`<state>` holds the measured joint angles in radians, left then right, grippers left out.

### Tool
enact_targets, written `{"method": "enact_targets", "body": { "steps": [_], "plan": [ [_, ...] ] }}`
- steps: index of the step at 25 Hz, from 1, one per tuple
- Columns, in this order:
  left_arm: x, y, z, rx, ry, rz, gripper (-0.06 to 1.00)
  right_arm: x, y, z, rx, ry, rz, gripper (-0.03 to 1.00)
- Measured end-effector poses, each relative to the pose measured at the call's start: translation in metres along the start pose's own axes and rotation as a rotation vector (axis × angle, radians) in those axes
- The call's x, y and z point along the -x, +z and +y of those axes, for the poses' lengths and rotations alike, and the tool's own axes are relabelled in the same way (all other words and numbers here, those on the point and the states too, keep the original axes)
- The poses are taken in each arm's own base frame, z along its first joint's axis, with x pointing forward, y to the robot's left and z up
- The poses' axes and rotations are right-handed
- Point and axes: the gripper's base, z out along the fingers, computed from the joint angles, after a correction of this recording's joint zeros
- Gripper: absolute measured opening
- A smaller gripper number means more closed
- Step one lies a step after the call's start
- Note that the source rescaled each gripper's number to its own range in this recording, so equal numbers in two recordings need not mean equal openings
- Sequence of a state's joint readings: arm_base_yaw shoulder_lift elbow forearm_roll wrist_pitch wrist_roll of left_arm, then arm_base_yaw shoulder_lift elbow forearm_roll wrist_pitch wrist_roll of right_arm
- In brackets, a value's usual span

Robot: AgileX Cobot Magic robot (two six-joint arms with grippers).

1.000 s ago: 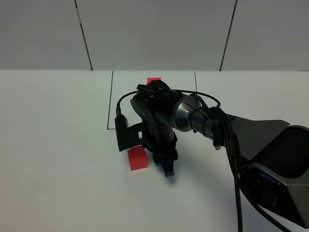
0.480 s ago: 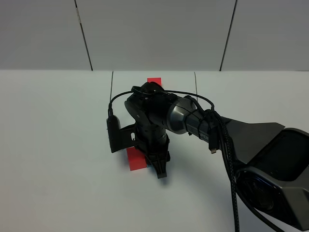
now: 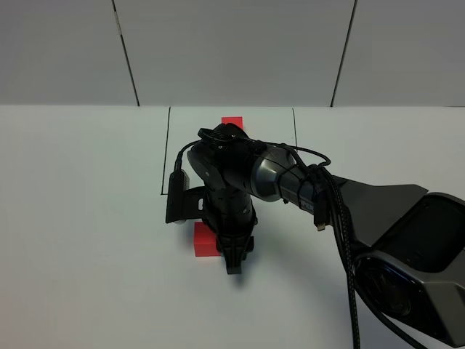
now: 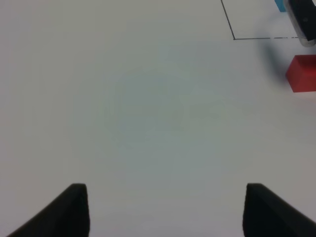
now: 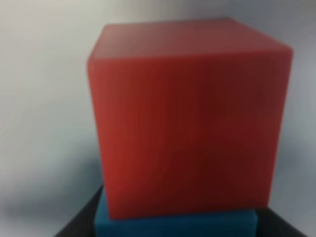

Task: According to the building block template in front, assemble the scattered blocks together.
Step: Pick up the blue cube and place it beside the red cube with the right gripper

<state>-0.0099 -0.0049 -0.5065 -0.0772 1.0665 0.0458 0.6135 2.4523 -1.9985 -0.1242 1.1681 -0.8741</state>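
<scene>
Arm (image 3: 290, 178) from the right reaches across the middle of the bench (image 3: 87, 218) and covers much of the work in the high view. The right gripper (image 3: 232, 265) points down just in front of the red cube (image 3: 205, 241), whose near-right part the wrist hides. The fingers are closed on the blue cube, though the tips themselves are hard to make out against the dark housing. The blue cube (image 5: 175, 223) is fully hidden from the high camera. Only the right wrist view shows it, as a strip cut off by the frame edge and set against the red cube with no gap visible. Dark blurred shapes flank it there, the fingers closed on it. The template (image 3: 232, 121) lies at the far end of the black outline (image 3: 164, 153); only its red end shows above the arm. In the left wrist view a blue sliver (image 4: 280, 5) sits inside the outline, cut off by the frame, too little to identify. The left gripper (image 4: 165, 212) hangs spread, with nothing between its fingers, well apart from the cubes.
</scene>
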Motion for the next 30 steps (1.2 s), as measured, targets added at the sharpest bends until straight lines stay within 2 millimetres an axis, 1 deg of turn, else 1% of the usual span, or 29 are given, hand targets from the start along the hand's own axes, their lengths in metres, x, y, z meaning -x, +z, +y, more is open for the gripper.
{"method": "enact_targets", "body": {
  "steps": [6,15,16,17,19,21,23,24,25,28,30],
  "plan": [
    [0.0,0.0,0.0,0.0,0.0,0.001,0.4,-0.001,0.0,0.003,0.034,0.081,0.009,0.01],
    [0.0,0.0,0.0,0.0,0.0,0.0,0.4,-0.001,0.0,0.003,0.034,0.094,0.007,0.01],
    [0.0,0.0,0.0,0.0,0.0,0.0,0.4,0.0,0.0,0.003,0.033,0.099,0.007,0.02],
    [0.0,0.0,0.0,0.0,0.0,0.0,0.4,0.0,0.0,0.003,0.031,0.102,0.006,0.08],
    [0.0,0.0,0.0,0.0,0.0,0.0,0.4,0.0,0.0,0.002,0.02,0.102,0.002,0.3],
    [0.0,0.0,0.0,0.0,0.0,0.0,0.4,0.0,0.0,0.001,0.016,0.102,0.001,0.6],
    [0.0,0.0,0.0,0.0,0.0,0.0,0.4,0.0,0.0,0.001,0.017,0.104,0.0,0.87],
    [0.0,0.0,0.0,0.0,0.0,0.0,0.4,0.0,0.0,0.002,0.018,0.11,-0.001,0.95],
    [0.0,0.0,0.0,0.0,0.0,0.0,0.4,0.0,-0.001,0.002,0.017,0.113,-0.004,0.99],
    [0.0,0.0,0.0,0.0,0.0,0.0,0.4,0.002,-0.005,0.002,0.021,0.148,-0.03,1.0],
    [0.0,0.0,0.0,0.0,0.0,0.0,0.4,0.002,-0.017,0.001,0.01,0.186,-0.057,1.0]
  ]
}}
